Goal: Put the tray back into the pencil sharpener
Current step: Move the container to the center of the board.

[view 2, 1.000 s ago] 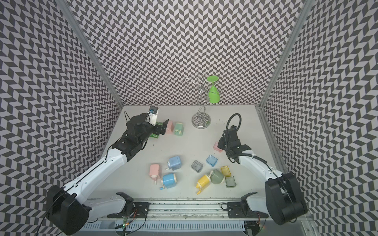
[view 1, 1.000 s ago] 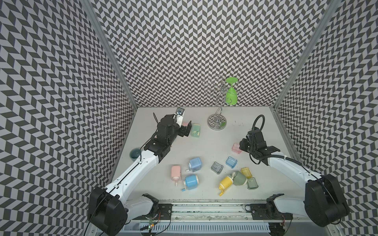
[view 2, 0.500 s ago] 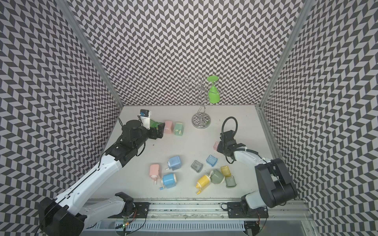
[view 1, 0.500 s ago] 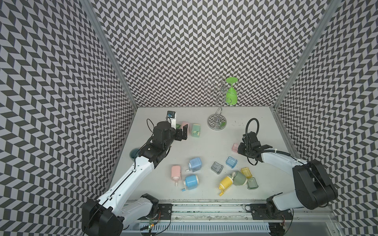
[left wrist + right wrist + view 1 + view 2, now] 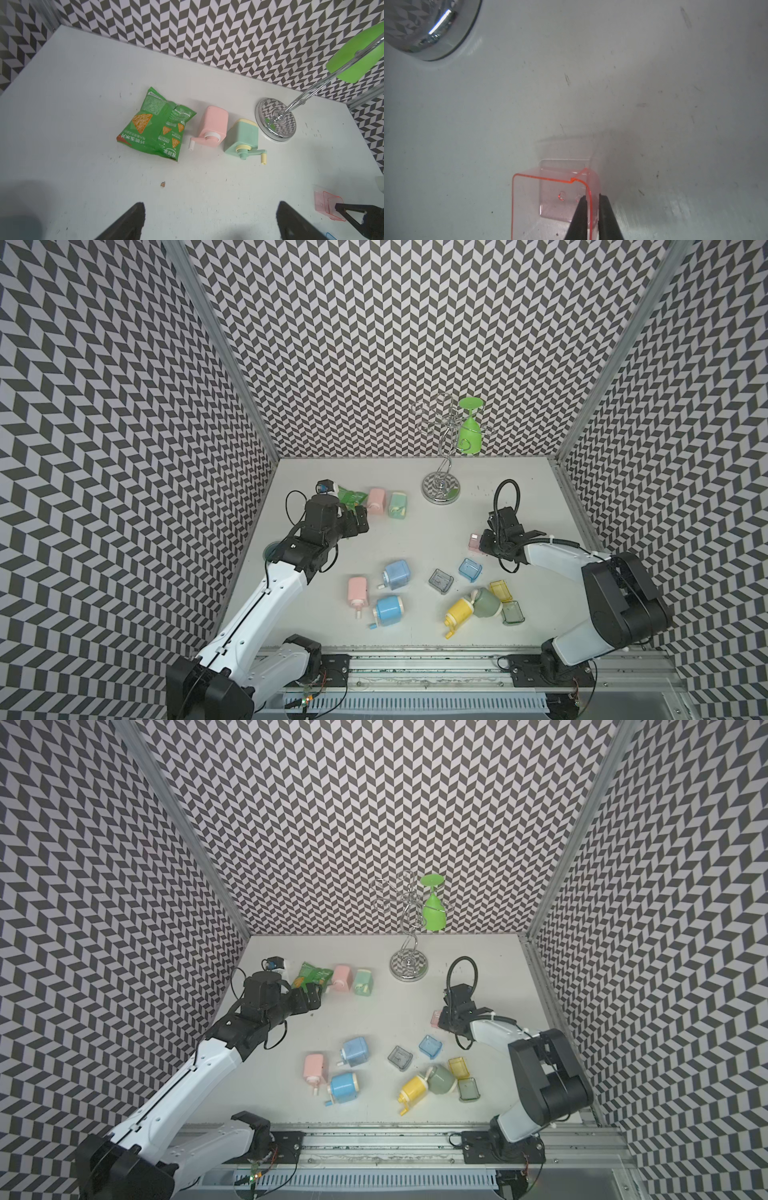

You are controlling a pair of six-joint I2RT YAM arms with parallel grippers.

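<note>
**Claw State and Tray Position**

Pink tray (image 5: 527,199), a clear plastic part, was found on the counter (image 5: 415,531), in its right half and well apart from the sharpeners at the back. One side wall of the tray was pinched between the two fingers of the right claw (image 5: 590,197), which were drawn narrow, one inside the wall and one outside. In both top views the tray was shown just ahead of the right wrist, with the base of the chrome stand (image 5: 441,492) farther back.

The left claw (image 5: 209,204) was held wide, with nothing between its fingers, above the counter. It was pointed toward a pink sharpener (image 5: 214,122), which was placed between a green snack bag (image 5: 155,124) and a mint sharpener (image 5: 242,137). The two sharpeners were set just beside each other.

A second pink sharpener (image 5: 358,591), two blue sharpeners (image 5: 397,573) and several loose trays (image 5: 440,581) were scattered over the front of the counter.
</note>
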